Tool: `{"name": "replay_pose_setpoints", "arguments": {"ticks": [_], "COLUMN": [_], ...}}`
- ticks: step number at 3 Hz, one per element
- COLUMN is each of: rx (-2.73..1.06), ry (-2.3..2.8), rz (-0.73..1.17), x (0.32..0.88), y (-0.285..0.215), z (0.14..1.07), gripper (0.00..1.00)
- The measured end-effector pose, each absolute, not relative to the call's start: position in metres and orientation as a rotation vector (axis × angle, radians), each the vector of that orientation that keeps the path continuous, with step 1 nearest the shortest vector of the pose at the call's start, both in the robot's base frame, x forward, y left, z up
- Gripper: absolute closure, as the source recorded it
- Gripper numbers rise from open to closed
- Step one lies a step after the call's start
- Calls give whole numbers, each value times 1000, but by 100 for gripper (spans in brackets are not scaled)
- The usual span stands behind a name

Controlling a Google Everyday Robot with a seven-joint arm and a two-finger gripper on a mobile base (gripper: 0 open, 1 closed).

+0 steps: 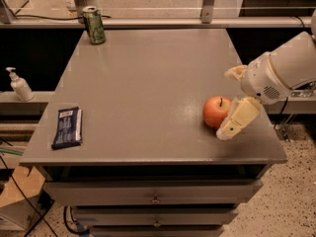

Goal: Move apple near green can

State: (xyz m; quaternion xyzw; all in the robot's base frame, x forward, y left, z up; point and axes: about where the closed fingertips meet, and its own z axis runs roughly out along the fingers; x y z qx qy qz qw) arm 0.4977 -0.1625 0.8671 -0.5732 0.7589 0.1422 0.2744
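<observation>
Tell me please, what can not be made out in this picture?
Camera view: right side of the apple, hidden by the gripper near the right edge of the table; contact unclear.
Camera view: markings on the green can, too small.
Camera view: the arm, cut off by the right edge.

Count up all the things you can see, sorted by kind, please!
Apple: 1
Green can: 1
Dark blue snack bar packet: 1
White pump bottle: 1
Gripper: 1, open, right beside the apple
Total: 5
</observation>
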Motion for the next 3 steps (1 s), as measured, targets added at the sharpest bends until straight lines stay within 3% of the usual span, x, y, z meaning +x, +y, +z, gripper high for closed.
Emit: {"name": "replay_pose_setpoints", "arguments": {"ticks": [1, 3], "rx": [-1518, -1510], "ry": [2045, 2003], "rz": [447, 505], "x": [499, 500], "y": [-162, -146], "z": [848, 848], "gripper": [17, 64]}}
